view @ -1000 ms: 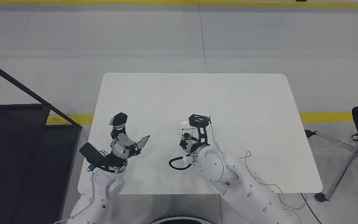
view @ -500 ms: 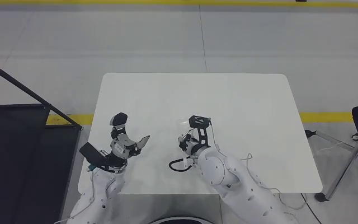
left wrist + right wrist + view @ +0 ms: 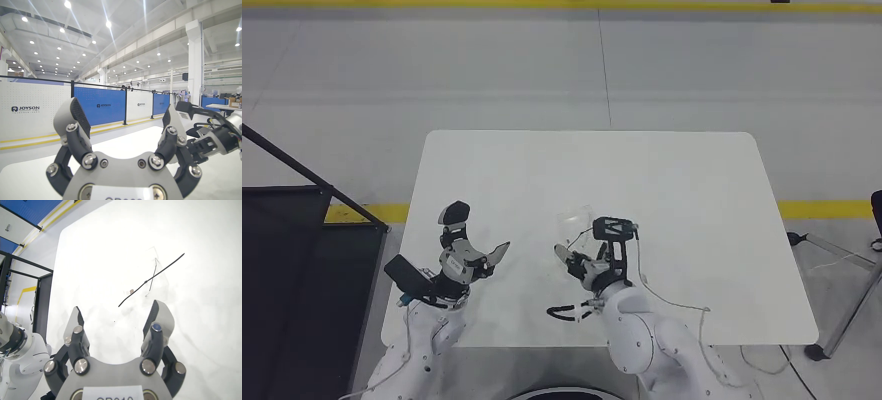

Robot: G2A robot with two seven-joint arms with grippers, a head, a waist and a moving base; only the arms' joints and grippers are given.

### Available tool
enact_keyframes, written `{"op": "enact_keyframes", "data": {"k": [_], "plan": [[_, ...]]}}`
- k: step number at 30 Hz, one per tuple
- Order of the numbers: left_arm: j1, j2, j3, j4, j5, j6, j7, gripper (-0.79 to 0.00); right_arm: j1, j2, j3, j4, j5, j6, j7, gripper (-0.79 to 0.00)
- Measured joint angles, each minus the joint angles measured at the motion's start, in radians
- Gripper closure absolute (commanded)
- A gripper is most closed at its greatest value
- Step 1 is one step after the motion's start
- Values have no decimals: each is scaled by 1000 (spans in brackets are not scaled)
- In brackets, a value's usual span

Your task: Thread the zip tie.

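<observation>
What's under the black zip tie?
The zip tie lies on the white table. A thinner strand crosses it; which one is on top is too small to tell.

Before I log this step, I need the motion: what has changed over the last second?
The right gripper, jaws opening, swung a little rightward and nearer the robot in the top view. It released the zip tie. The left gripper stayed put, open; the zip tie lies on the table.

Really bright everywhere: ceiling lamps (image 3: 108, 24) flare into long streaks, the white table (image 3: 692, 200) looks nearly blown out, faint soft shadows beside the zip tie (image 3: 145, 281).
</observation>
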Motion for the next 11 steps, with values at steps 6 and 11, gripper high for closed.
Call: {"op": "enact_keyframes", "data": {"k": [6, 11], "plan": [[0, 0, 0, 0, 0, 0, 0, -785, -78, 12, 48, -117, -123, 64, 7, -785], [0, 0, 0, 0, 0, 0, 0, -785, -124, 11, 117, -203, -100, 99, -20, -785]]}}
